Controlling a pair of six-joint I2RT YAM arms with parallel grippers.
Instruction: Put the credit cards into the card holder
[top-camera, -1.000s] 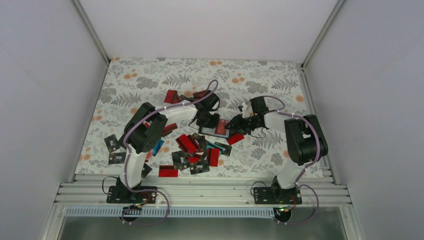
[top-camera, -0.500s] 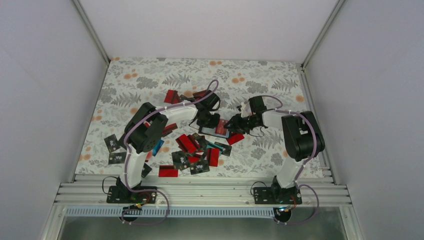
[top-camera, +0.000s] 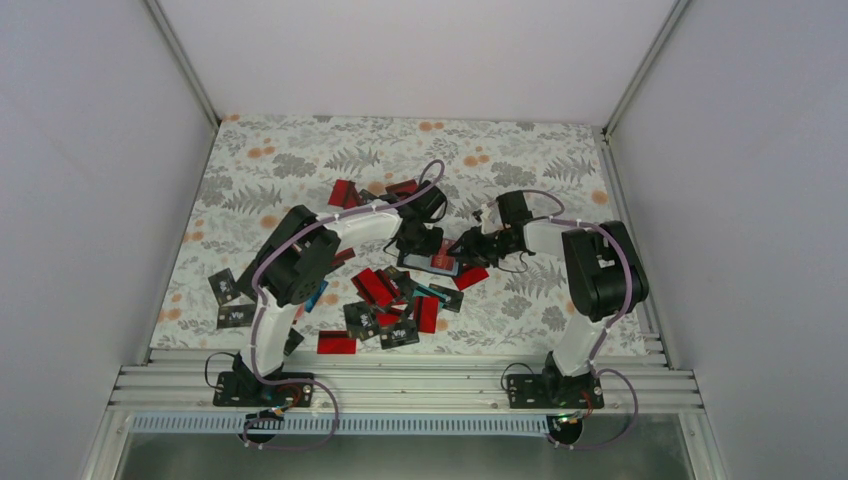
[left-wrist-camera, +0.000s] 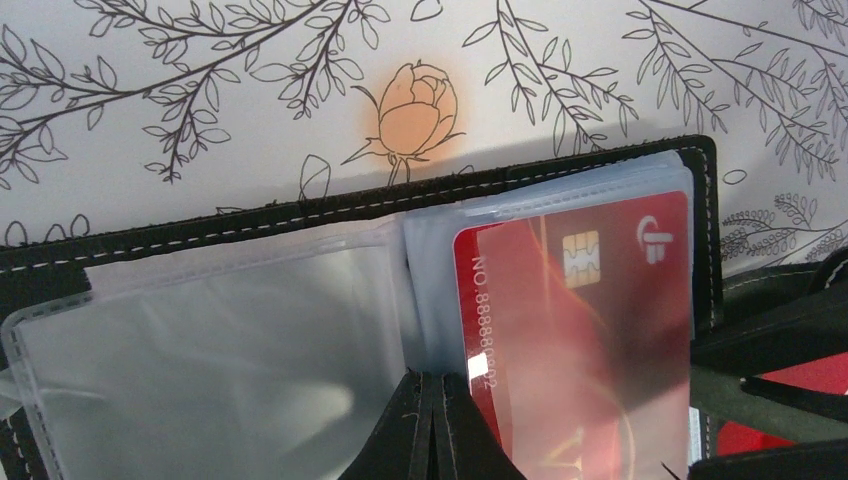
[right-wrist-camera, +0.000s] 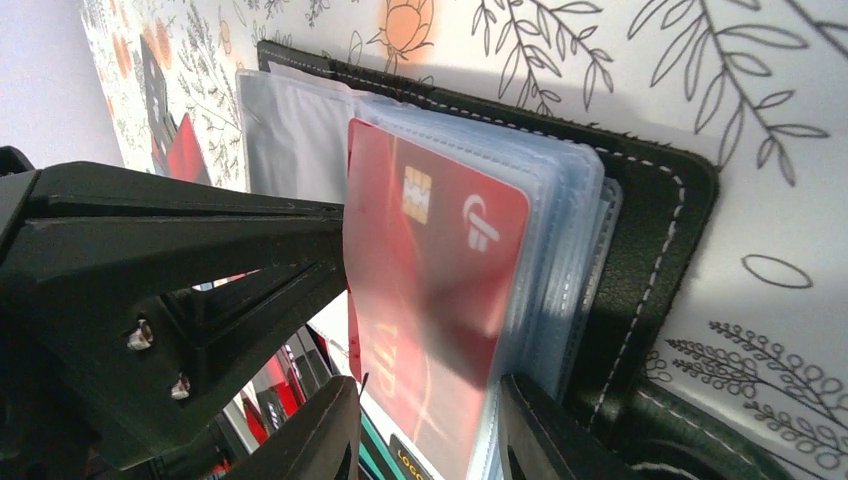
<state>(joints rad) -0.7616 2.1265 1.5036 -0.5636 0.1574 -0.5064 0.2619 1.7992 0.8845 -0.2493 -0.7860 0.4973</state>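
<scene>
While the card holder (top-camera: 432, 263) lies open on the tabletop (top-camera: 300, 160) | left end effector (left-wrist-camera: 432, 432): shut tight at its middle fold | right end effector (right-wrist-camera: 430, 440): part open at red card (right-wrist-camera: 430, 250) in clear pocket (right-wrist-camera: 560, 250)

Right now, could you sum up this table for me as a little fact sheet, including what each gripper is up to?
card holder: lying open on the flowered table, clear sleeves showing
red card: partly inside a right-hand sleeve
left gripper: shut, tips at the holder's centre fold
right gripper: fingers either side of the red card; whether it grips is unclear
loose cards: many scattered on the table nearer the arm bases, mostly red and black
</scene>
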